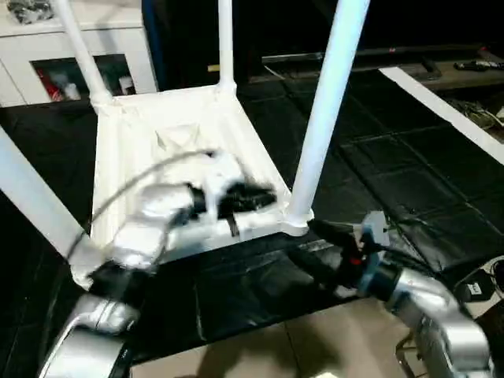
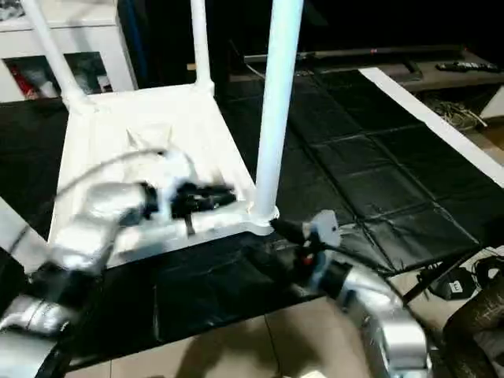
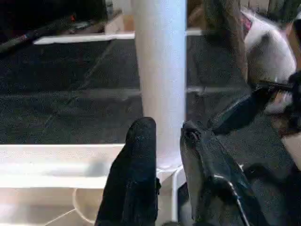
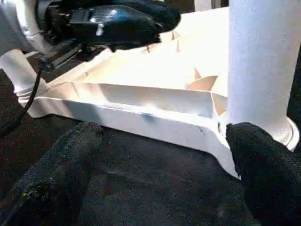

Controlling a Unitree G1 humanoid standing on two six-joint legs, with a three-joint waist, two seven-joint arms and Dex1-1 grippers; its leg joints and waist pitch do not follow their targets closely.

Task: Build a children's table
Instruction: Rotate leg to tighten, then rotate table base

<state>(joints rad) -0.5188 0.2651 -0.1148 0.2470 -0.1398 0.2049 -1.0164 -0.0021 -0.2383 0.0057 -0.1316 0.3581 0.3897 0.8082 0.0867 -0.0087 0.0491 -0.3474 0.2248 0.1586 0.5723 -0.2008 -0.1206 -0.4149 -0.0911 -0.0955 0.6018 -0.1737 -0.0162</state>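
Left eye view first: the tabletop (image 1: pixel 185 134) lies upside down on a black-covered work table (image 1: pixel 394 173), ribbed underside up, with white legs standing in its corner sockets. Two far legs (image 1: pixel 79 51) rise near a white cabinet (image 1: pixel 47 55), one near leg (image 1: pixel 327 110) stands at the near right corner, and another leg (image 1: pixel 31 201) slants across at the near left. The left gripper (image 1: pixel 264 197) hovers over the tabletop's near edge, pointing at the near right leg's base. The right gripper (image 1: pixel 319 228) hovers low over the black cover just beside that same corner socket.

Right eye view gives the same layout, the right gripper's fingers (image 2: pixel 285 228) reaching almost to the flared foot of that leg.

Left wrist view: the two black fingers (image 3: pixel 136 174) stand a little apart, close in front of the leg, and nothing is pinched between them.

Right wrist view: the right fingers (image 4: pixel 263 169) are spread wide with only black cover between them, one of them next to the socket, and the left gripper hangs above the ribs.

My guess is all four legs are in and the job is at the seating check. Next would be to press that near right leg home, then turn the table upright.
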